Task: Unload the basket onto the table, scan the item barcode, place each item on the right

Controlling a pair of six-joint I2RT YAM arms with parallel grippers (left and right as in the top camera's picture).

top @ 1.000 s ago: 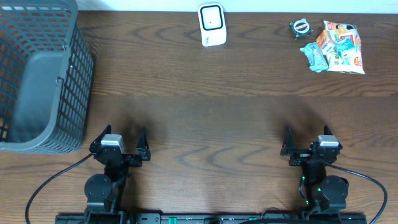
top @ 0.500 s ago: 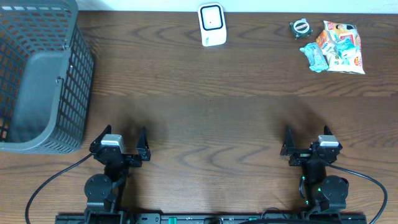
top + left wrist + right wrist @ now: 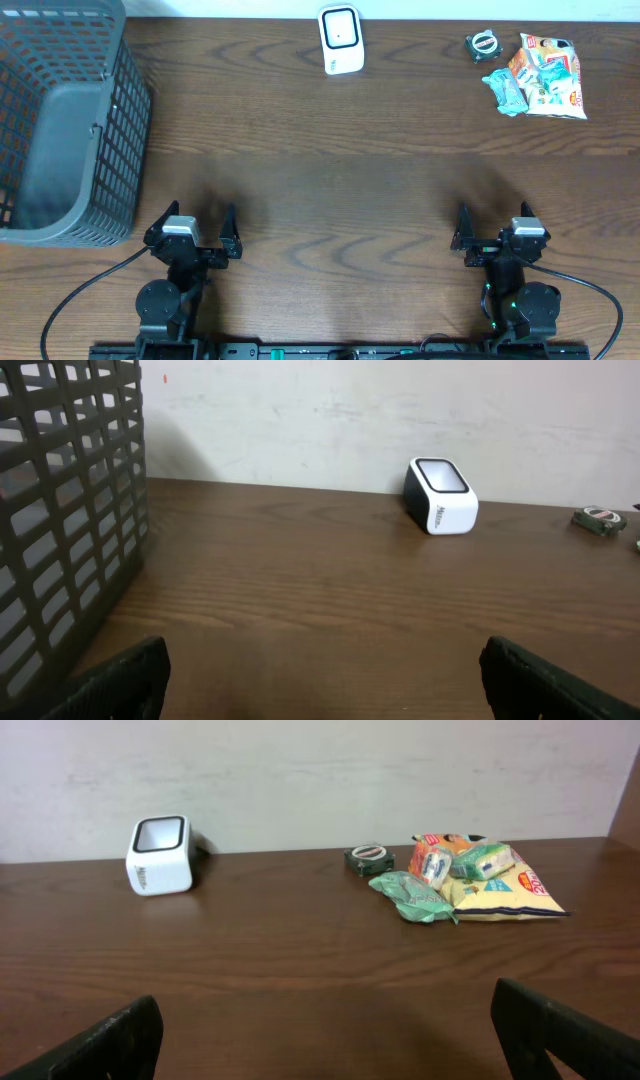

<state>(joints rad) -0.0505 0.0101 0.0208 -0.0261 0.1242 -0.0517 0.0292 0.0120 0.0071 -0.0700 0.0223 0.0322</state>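
A white barcode scanner (image 3: 341,40) with a dark window stands at the table's far edge, also visible as the scanner (image 3: 441,496) and the scanner (image 3: 160,855) in the wrist views. The items lie in a small pile at the far right: a colourful snack bag (image 3: 548,75) (image 3: 490,885), a green packet (image 3: 505,92) (image 3: 412,896) and a small round dark object (image 3: 483,45) (image 3: 369,857). My left gripper (image 3: 193,224) (image 3: 322,670) and right gripper (image 3: 494,228) (image 3: 325,1025) rest near the front edge, both open and empty, far from the items.
A dark grey mesh basket (image 3: 60,120) (image 3: 60,510) stands at the left side of the brown wooden table (image 3: 330,190). A pale wall runs behind the far edge.
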